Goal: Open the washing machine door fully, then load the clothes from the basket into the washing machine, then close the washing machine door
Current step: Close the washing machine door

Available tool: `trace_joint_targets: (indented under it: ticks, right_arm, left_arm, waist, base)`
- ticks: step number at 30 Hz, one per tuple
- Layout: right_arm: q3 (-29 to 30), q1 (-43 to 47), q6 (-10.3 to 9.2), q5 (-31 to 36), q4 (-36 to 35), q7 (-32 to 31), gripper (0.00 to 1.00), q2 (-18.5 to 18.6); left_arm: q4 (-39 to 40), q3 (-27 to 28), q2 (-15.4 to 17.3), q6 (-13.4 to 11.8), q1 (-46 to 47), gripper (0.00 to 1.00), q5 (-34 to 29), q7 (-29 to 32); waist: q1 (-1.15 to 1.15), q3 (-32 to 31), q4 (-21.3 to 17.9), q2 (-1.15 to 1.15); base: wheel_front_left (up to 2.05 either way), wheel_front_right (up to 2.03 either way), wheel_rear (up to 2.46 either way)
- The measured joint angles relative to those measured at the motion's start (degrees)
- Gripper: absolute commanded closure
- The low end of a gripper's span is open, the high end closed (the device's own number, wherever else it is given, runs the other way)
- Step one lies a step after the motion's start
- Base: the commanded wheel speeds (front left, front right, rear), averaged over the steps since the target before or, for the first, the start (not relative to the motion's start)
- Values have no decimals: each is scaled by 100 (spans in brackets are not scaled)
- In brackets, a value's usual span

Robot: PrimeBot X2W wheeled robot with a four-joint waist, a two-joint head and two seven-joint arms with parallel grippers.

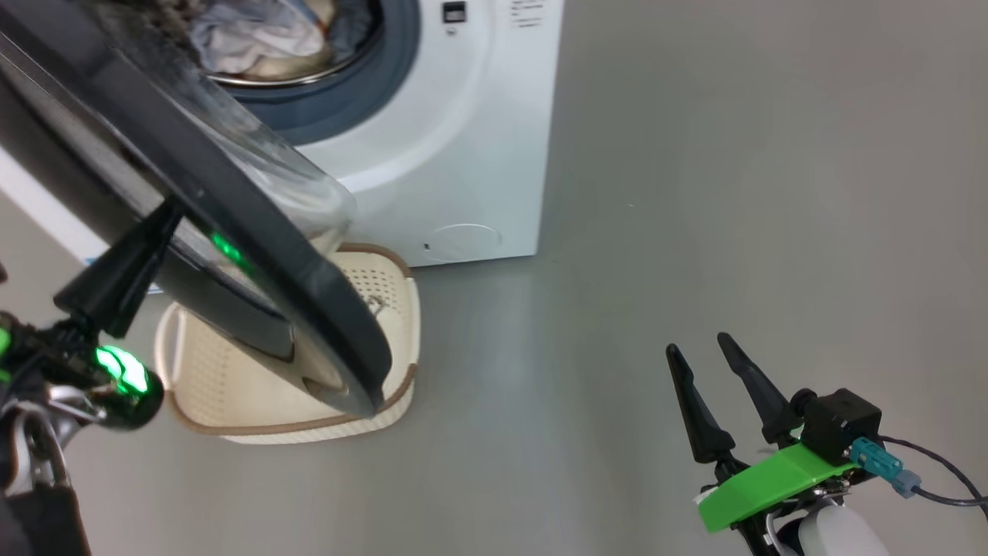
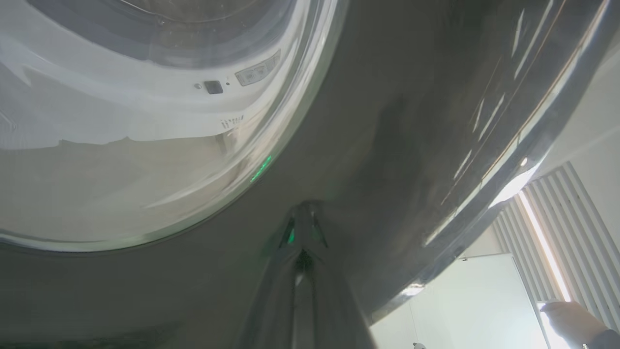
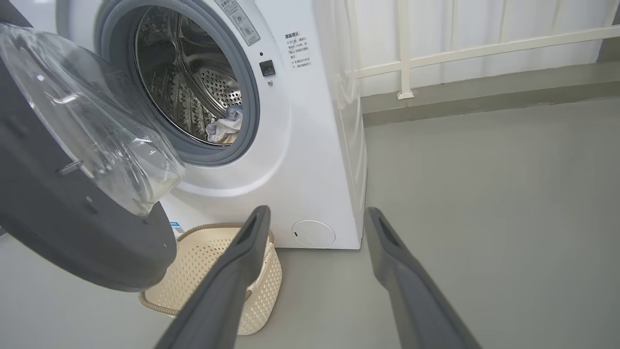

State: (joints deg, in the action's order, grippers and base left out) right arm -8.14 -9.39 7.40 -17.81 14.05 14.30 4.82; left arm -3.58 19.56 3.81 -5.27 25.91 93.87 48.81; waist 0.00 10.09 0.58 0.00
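The washing machine (image 1: 463, 154) (image 3: 315, 145) stands ahead with its door (image 1: 255, 232) (image 3: 72, 232) swung partway out over the basket (image 1: 394, 309) (image 3: 213, 257). The clothes (image 1: 255, 38) (image 3: 225, 128), light blue and cream, lie inside the steel drum. No garment shows in the visible part of the basket. My left gripper (image 1: 168, 210) (image 2: 302, 213) is shut, its tips pressed against the door's glossy black outer face (image 2: 387, 145), holding nothing. My right gripper (image 1: 702, 347) (image 3: 315, 215) hovers open and empty over the floor, well to the right of the machine.
Bare grey floor (image 1: 733, 193) spreads to the right of the washer. A white railing (image 3: 402, 48) and wall run behind it. The door's glass bowl (image 3: 97, 126) bulges toward the drum opening above the basket.
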Motion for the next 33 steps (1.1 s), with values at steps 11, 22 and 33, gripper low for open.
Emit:
trace_joint_targets:
  ticks: [11, 22, 33]
  right_arm:
    - [116, -119, 0, -49, -46, 1, 0, -102]
    - [170, -225, 0, -51, -79, 1, 0, -129]
    - [183, -242, 0, -49, -68, 1, 0, -153]
  left_arm:
    - [-578, 133, 185, 141, 867, 100, -272, -491]
    - [-1103, 359, 332, 464, 1176, 100, -349, -781]
    - [-1430, 349, 302, 689, 1277, 100, -382, -823]
  waist:
    - [0, 376, -674, 0]
    - [0, 661, -1002, 0]
    - [0, 606, -895, 0]
  base:
    - [0, 0, 0]
    - [0, 0, 0]
    - [0, 0, 0]
